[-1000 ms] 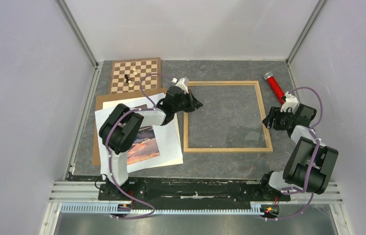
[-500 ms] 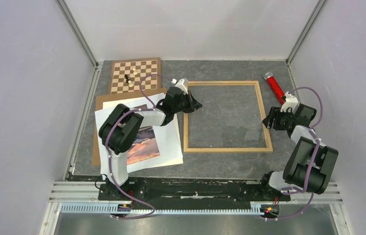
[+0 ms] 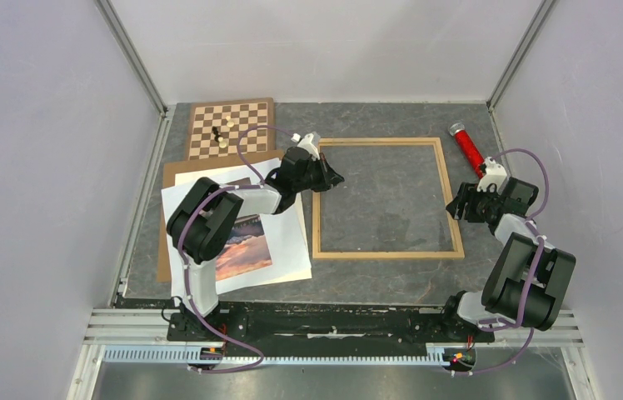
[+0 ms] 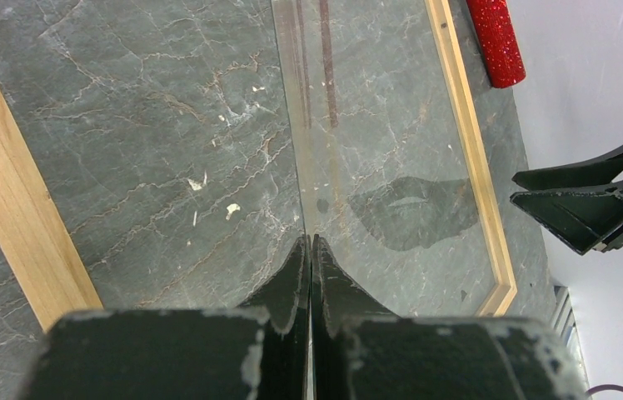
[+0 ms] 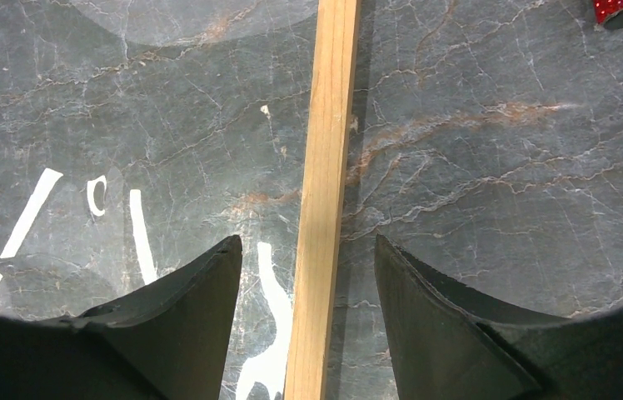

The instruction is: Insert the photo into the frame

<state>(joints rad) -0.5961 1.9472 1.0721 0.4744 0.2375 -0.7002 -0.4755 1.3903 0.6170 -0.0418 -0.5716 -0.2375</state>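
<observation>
The gray stone table (image 3: 391, 283) is the biggest thing. The frame (image 3: 387, 253) lies flat on it, from the middle toward 3 o'clock. It is a thin ring of light wood, and the gray table shows through it.

At 9 o'clock a brown board (image 3: 176, 169) lies under some white sheets (image 3: 287, 250). A checkered chessboard (image 3: 246, 117) sits at 11 o'clock, touching the board's far edge.

The photo (image 3: 246, 246), with its orange sky, lies on the white sheets at 8 o'clock. It is outside the frame, and the left arm hides part of it.

The left gripper (image 3: 337, 177) is at the frame's 10 o'clock corner. Its two fingers are pressed tight together, and their tips meet the edge of a clear sheet (image 4: 391, 125) inside the frame.

The right gripper (image 3: 456, 207) is at the frame's 3 o'clock side. Its fingers stand apart, one on each side of the wooden bar, holding nothing.

A red glittery tube (image 3: 468, 150) lies at 2 o'clock, just outside the frame. A few small chess pieces (image 3: 223, 133) stand on the chessboard.

White strokes by the bar in the right wrist view might be writing, but they are too broken to read.
</observation>
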